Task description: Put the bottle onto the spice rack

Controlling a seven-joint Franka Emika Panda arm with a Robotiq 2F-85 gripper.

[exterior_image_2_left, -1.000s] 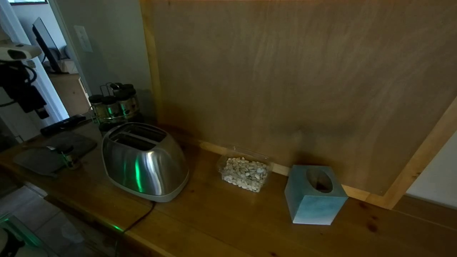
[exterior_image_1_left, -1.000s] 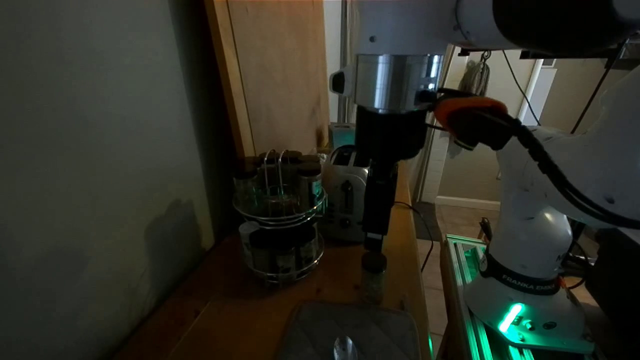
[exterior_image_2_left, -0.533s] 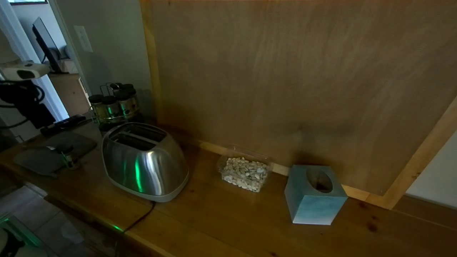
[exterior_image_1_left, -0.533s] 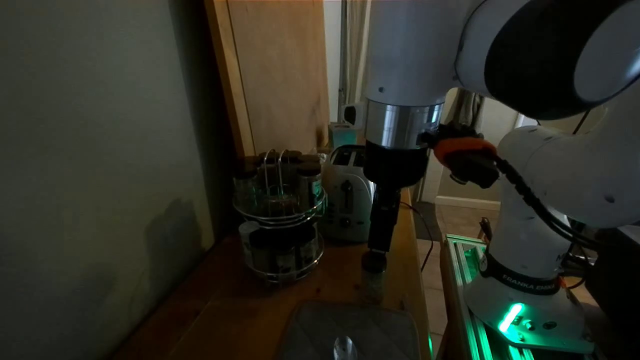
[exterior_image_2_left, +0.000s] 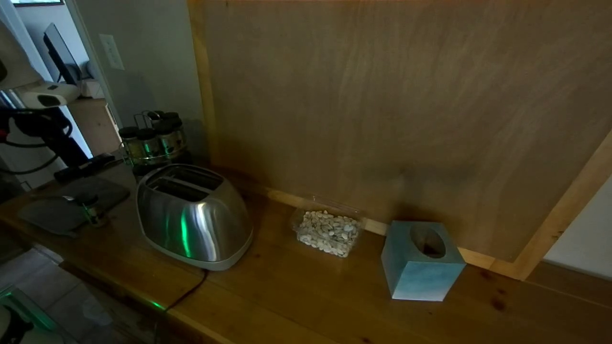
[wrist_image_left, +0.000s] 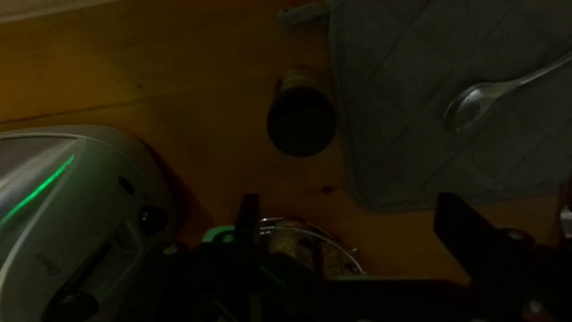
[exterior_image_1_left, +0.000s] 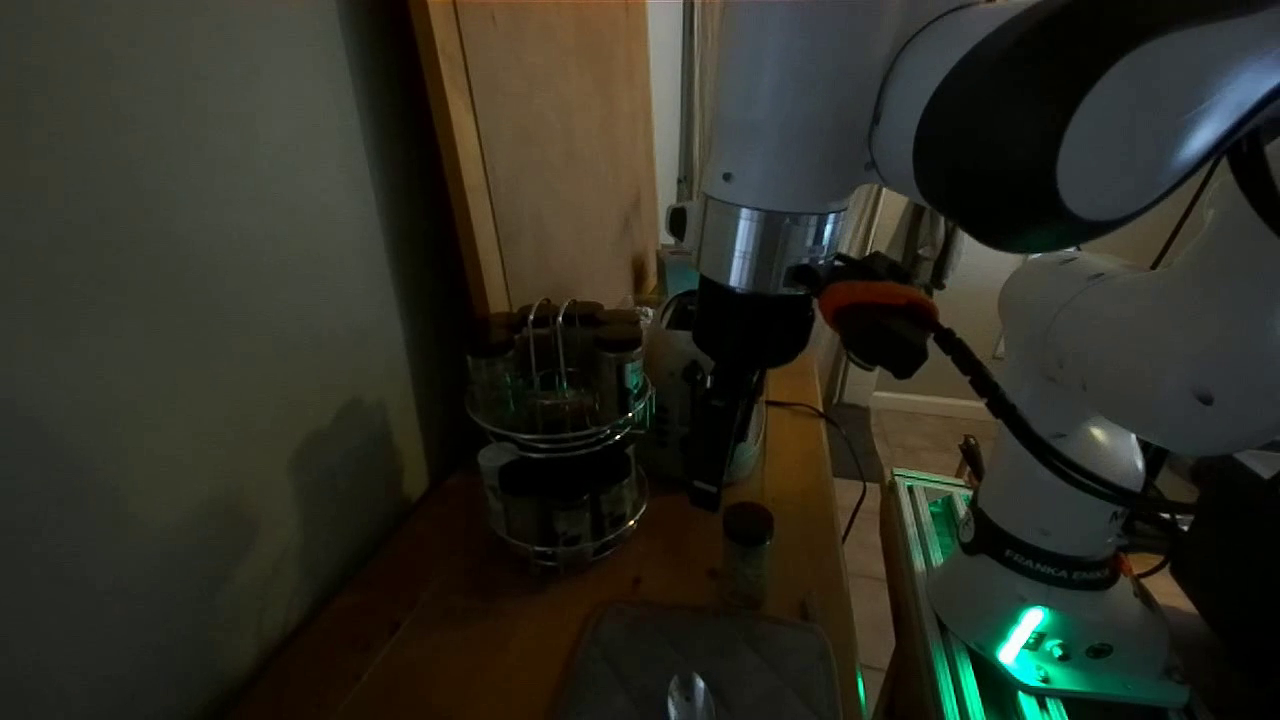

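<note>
Bottle (exterior_image_1_left: 747, 556) stands near the spread, downward-pointing gripper (exterior_image_1_left: 706, 495)

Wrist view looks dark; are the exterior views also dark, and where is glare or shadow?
Wrist view: very dim, the bottle nearly black on top, the gripper with little detail; both exterior views: dim too; in an exterior view: white and green glare on the toaster; in an exterior view: green glow on the robot base, soft shadow on the wall.

Gripper (wrist_image_left: 347, 203) pointing down, slight tilt. Jaws spread; fingers (wrist_image_left: 248, 217) well apart in wrist view. Wrist (exterior_image_1_left: 765, 245) above the jaws, arm (exterior_image_1_left: 795, 110) higher, bent. Base (exterior_image_1_left: 1065, 610) well off to one side of the jaws, its light (exterior_image_1_left: 1022, 635) lit green.
</note>
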